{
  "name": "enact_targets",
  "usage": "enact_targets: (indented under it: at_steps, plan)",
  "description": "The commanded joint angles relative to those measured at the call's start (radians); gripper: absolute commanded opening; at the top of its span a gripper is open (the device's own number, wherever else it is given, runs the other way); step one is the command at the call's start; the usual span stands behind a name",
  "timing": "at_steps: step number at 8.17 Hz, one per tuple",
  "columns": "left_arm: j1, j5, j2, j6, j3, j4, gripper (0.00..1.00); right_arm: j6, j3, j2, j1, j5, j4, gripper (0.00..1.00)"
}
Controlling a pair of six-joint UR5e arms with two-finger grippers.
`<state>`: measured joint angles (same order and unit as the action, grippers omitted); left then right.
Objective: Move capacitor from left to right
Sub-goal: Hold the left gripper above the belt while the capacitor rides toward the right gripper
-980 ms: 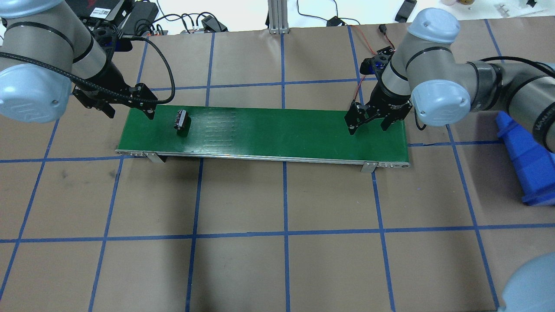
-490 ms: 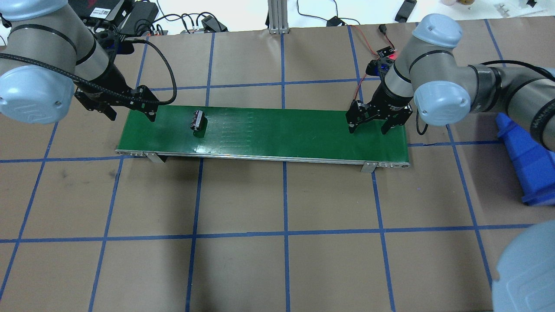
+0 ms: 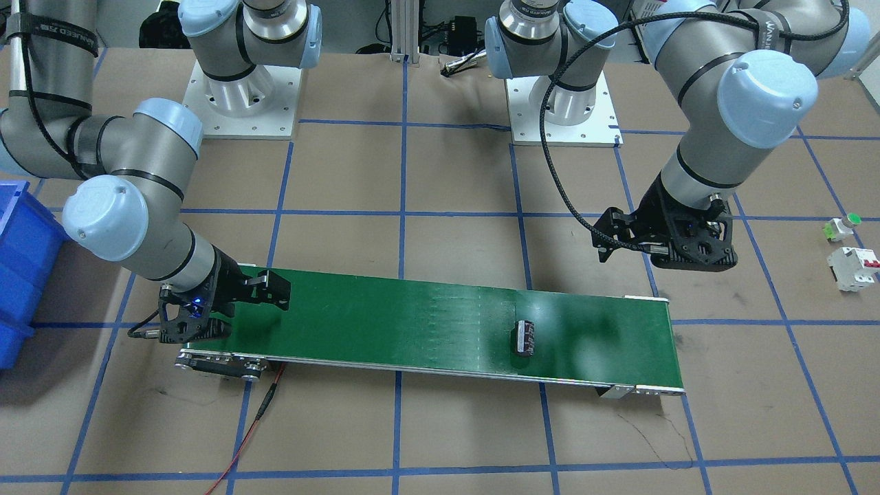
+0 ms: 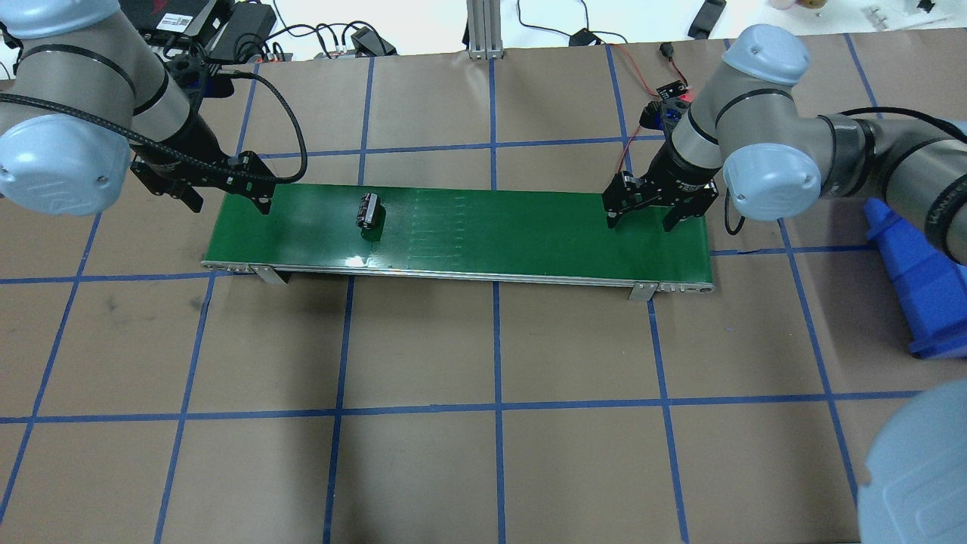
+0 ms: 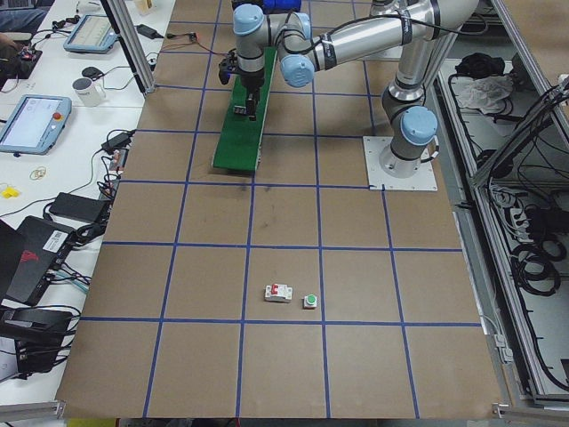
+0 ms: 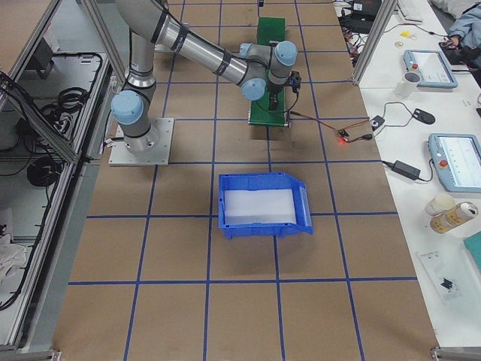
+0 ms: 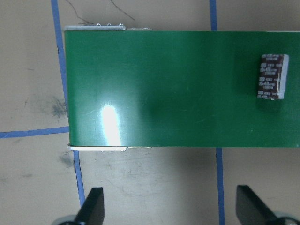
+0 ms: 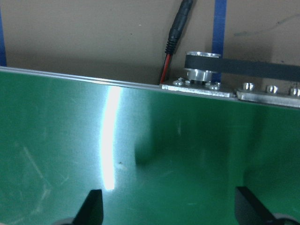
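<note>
The capacitor point(image 4: 369, 210), small, dark and stubby with reddish marks, lies on the left part of the green conveyor belt point(image 4: 491, 227). It also shows in the front view point(image 3: 526, 337) and the left wrist view point(image 7: 272, 77). My left gripper point(image 4: 227, 196) is open and empty, above the belt's left end and to the left of the capacitor; its fingertips point(image 7: 93, 208) show below the belt, against bare table, in the left wrist view. My right gripper point(image 4: 641, 221) is open and empty over the belt's right end, with its fingertips point(image 8: 93, 206) low above the green surface.
A blue bin point(image 4: 914, 279) stands on the table right of the belt. A white breaker with red switches point(image 3: 852, 268) and a small white part with a green cap point(image 3: 842, 227) lie on the far left side. A red wire point(image 3: 254, 426) runs from the belt's right end.
The capacitor has travelled to the right along the belt, away from my left gripper. Both grippers stay open and have barely shifted.
</note>
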<state>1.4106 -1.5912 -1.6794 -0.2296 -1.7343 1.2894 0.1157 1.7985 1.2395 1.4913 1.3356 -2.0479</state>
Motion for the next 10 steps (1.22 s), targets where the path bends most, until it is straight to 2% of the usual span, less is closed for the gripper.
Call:
enact_targets:
  at_steps: [1, 10]
  plan:
    - [-0.001, -0.001, -0.002, 0.006, -0.001, 0.004, 1.00, -0.001, 0.005, 0.000, 0.000, 0.001, -0.001, 0.99]
    - [-0.001, -0.001, -0.002, 0.009, -0.001, 0.002, 1.00, -0.001, 0.007, -0.003, 0.001, 0.010, 0.002, 0.97]
